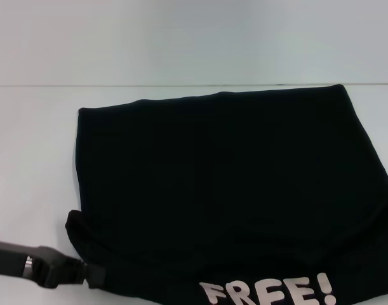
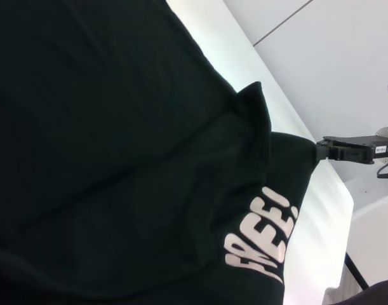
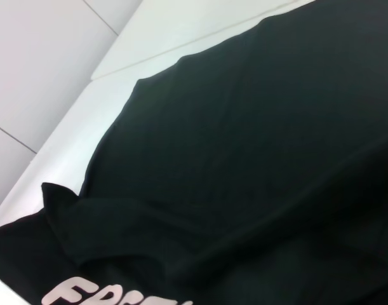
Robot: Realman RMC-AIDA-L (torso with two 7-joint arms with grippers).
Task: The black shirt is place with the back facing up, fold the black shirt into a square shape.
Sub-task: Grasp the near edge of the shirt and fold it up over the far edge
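I've got the left gripper (image 1: 95, 277) pinched on the near-left corner of the large black cloth shirt (image 1: 219, 178). The cloth is soft, light and floppy, so I'd grip edges. The right gripper is closed on the cloth too.

- Black shirt (image 1: 225, 184) (image 2: 117, 159) (image 3: 257, 159): large, plain, spread flat across white table (image 1: 35, 159), far edge straight and close to table's back edge.
- Near part folded over, showing white "FREE!" lettering (image 1: 270, 292) (image 2: 260, 238) at table's near edge.
- Near left corner lifted and bunched.
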